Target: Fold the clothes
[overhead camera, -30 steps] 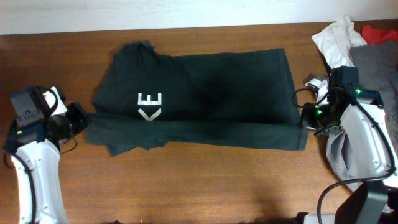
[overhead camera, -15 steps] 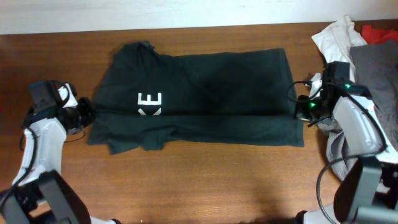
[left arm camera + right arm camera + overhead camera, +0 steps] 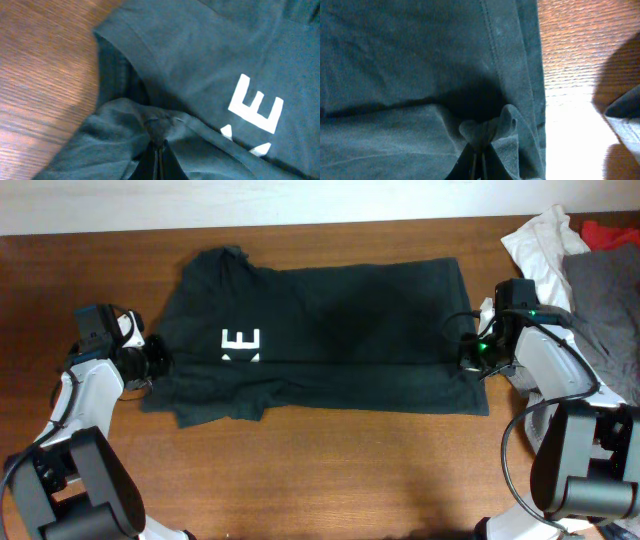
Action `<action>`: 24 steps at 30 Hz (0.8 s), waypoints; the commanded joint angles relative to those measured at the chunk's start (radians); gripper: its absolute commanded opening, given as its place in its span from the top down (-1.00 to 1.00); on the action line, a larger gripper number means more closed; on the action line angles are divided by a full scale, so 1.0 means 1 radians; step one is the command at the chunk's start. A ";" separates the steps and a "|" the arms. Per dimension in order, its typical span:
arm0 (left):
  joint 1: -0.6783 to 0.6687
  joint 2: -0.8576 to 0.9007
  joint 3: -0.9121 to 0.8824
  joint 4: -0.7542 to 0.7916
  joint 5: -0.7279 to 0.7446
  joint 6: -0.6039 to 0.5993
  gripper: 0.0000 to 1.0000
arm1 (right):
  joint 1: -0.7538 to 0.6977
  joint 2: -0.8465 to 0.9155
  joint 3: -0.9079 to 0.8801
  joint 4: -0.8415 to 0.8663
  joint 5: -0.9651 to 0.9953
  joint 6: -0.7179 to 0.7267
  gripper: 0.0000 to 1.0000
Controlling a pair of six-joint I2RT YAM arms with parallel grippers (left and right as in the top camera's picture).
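The clothes, a very dark T-shirt (image 3: 330, 320), lie spread across the wooden table (image 3: 330, 470), with the front strip folded over toward the back. White lettering (image 3: 241, 340) shows on the chest, partly covered by the fold. My left gripper (image 3: 160, 363) is at the shirt's left edge, shut on a bunched bit of fabric (image 3: 159, 125). My right gripper (image 3: 468, 366) is at the right hem, shut on a pinched fold of cloth (image 3: 482, 131). In the left wrist view the letter E (image 3: 257, 107) lies just right of the pinch.
A pile of other garments sits at the table's right end: white (image 3: 540, 240), grey (image 3: 605, 290) and a bit of red (image 3: 612, 232). The right arm lies against this pile. Bare wood (image 3: 570, 50) runs beside the shirt's right hem.
Both grippers have moved toward the back of the table, carrying the shirt's front edge over the body. The fold now covers the lower row of lettering.
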 commanded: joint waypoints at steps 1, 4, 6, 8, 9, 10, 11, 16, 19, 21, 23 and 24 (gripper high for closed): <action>-0.001 0.006 -0.008 0.019 -0.076 -0.010 0.99 | 0.006 0.004 -0.003 0.006 0.080 0.010 0.91; -0.001 0.006 -0.008 0.048 -0.075 -0.010 0.99 | 0.006 0.004 -0.003 0.005 0.134 0.012 0.91; -0.001 0.006 -0.008 0.062 -0.074 -0.010 1.00 | 0.005 0.004 -0.003 0.000 0.151 0.012 0.91; -0.001 0.006 -0.008 0.075 -0.074 -0.010 0.99 | 0.005 0.004 -0.003 -0.005 0.162 0.016 0.91; -0.001 0.006 -0.008 0.079 -0.074 -0.010 1.00 | 0.005 0.004 -0.003 -0.005 0.162 0.016 0.91; -0.001 0.006 -0.008 0.082 -0.074 -0.010 0.99 | 0.006 0.004 -0.003 -0.003 0.162 0.017 0.92; -0.001 0.006 -0.008 0.084 -0.074 -0.010 0.99 | 0.006 0.004 -0.003 -0.002 0.161 0.020 0.91; -0.001 0.006 -0.008 0.093 -0.074 -0.010 0.99 | 0.006 0.004 -0.003 0.010 0.161 0.034 0.74; -0.001 0.006 -0.008 0.092 -0.074 -0.010 0.99 | 0.006 0.004 -0.003 0.015 0.161 0.034 0.61; -0.001 0.006 -0.008 0.087 -0.069 -0.010 0.84 | 0.006 0.004 -0.003 0.017 0.161 0.034 0.36; -0.001 0.006 -0.008 0.064 -0.045 -0.010 0.01 | 0.006 0.004 -0.003 0.014 0.161 0.034 0.18; -0.001 0.006 -0.008 0.040 -0.023 -0.010 -0.31 | 0.006 0.004 -0.003 0.009 0.160 0.034 0.17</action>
